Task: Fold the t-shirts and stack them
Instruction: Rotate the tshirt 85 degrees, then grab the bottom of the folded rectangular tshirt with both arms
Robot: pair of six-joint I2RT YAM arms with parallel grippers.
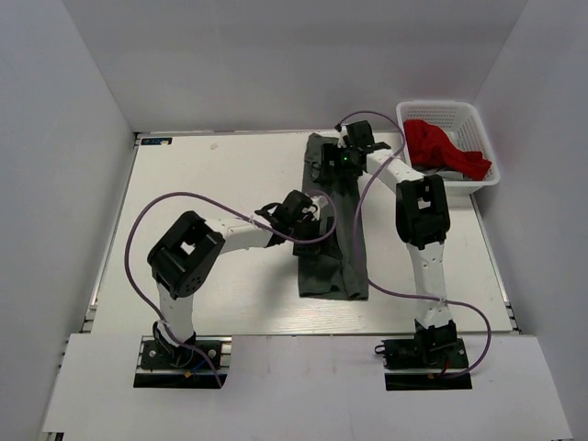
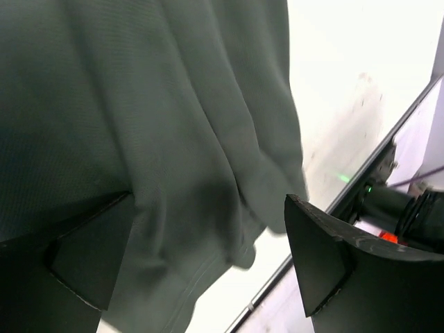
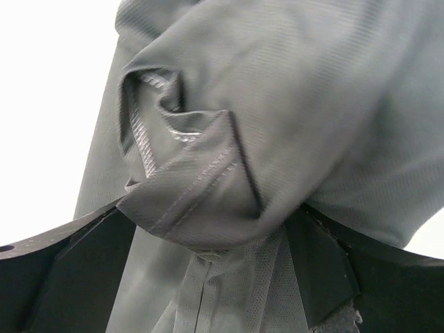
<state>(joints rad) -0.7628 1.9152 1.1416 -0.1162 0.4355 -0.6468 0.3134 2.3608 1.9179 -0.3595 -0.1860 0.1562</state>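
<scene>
The dark olive-grey t-shirt (image 1: pixel 333 248) lies as a long narrow strip on the white table, running from the far edge toward me. My left gripper (image 1: pixel 303 220) hovers over the strip's left edge near its middle. In the left wrist view the jaws stand wide apart (image 2: pixel 208 201), with the cloth (image 2: pixel 139 104) lying between and under them. My right gripper (image 1: pixel 349 152) is at the strip's far end. Its jaws are also wide apart (image 3: pixel 211 229), with a bunched hem fold (image 3: pixel 201 187) between them. The red t-shirt (image 1: pixel 441 147) lies in the basket.
The white lattice basket (image 1: pixel 459 112) stands at the far right corner of the table. The table (image 1: pixel 202 184) has metal rails along its edges, and white walls close off the far side and both flanks. Purple cables loop off both arms.
</scene>
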